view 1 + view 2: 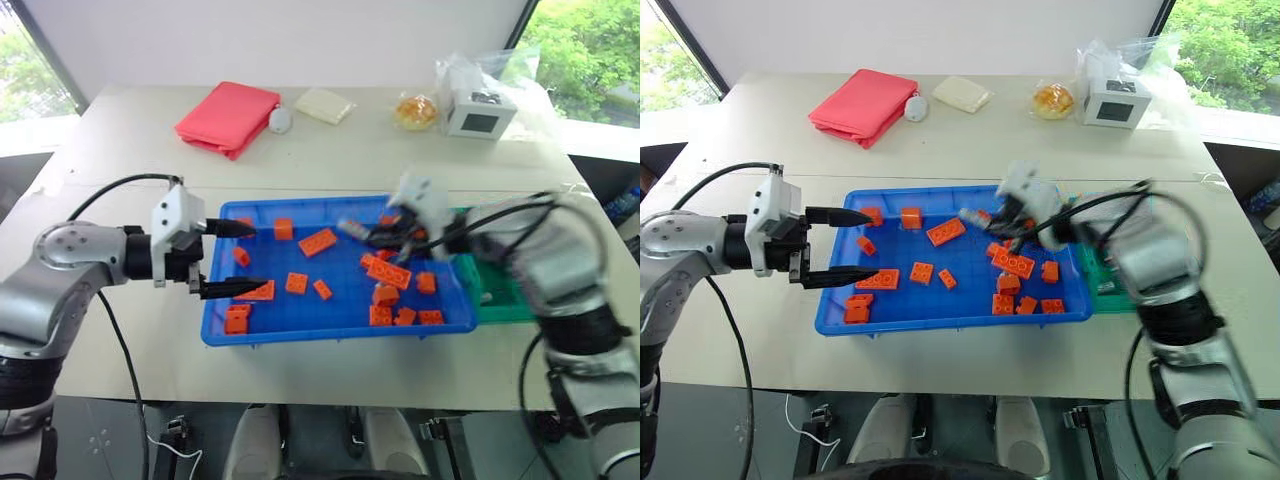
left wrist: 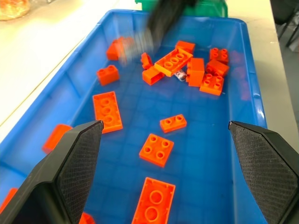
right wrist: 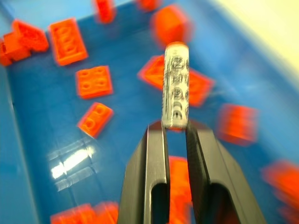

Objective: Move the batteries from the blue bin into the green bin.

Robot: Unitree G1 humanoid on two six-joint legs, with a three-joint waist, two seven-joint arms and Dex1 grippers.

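The blue bin (image 1: 340,335) lies across the table's front and holds several orange bricks (image 1: 317,242). My right gripper (image 3: 175,127) is shut on one of the batteries (image 3: 175,84), a slim silver cylinder that sticks out past the fingertips. It hangs above the right half of the blue bin, where the battery (image 1: 350,228) shows blurred. The green bin (image 1: 500,300) stands against the blue bin's right end, partly hidden by my right arm. My left gripper (image 1: 240,258) is open with nothing in it, level over the blue bin's left end, pointing right.
At the table's back lie a red cloth (image 1: 228,117), a small white oval object (image 1: 281,120), a pale packet (image 1: 323,104), a bag of food (image 1: 415,110) and a white cube device (image 1: 478,112). A black cable (image 1: 120,185) loops off my left arm.
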